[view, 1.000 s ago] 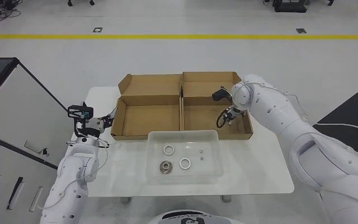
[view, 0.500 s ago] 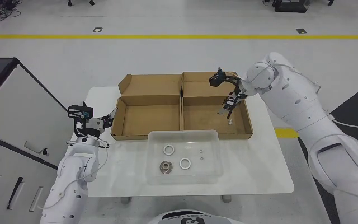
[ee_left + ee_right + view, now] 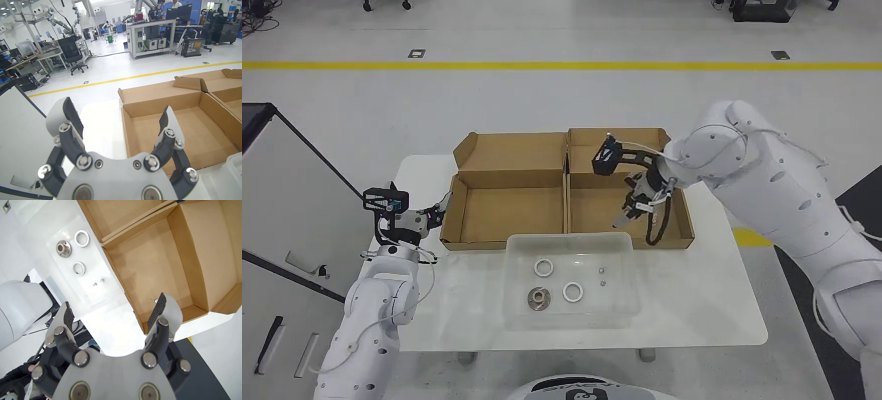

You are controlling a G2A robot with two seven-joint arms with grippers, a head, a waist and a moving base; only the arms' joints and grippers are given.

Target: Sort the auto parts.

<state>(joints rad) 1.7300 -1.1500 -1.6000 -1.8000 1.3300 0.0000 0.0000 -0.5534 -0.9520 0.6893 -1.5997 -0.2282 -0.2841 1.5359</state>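
Since it has risen out of the right box (image 3: 151,256), right end effector (image 3: 114,302): jaws apart, empty, turned toward tray (image 3: 90,255); one bolt (image 3: 156,300) on box floor, likely just delivered; two rings (image 3: 81,238), flange (image 3: 63,248), two screws (image 3: 102,280) left in tray; left end effector (image 3: 117,106): apart, idle beside left box (image 3: 179,123)

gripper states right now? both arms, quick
Left gripper: open, holding nothing.
Right gripper: open, holding nothing.
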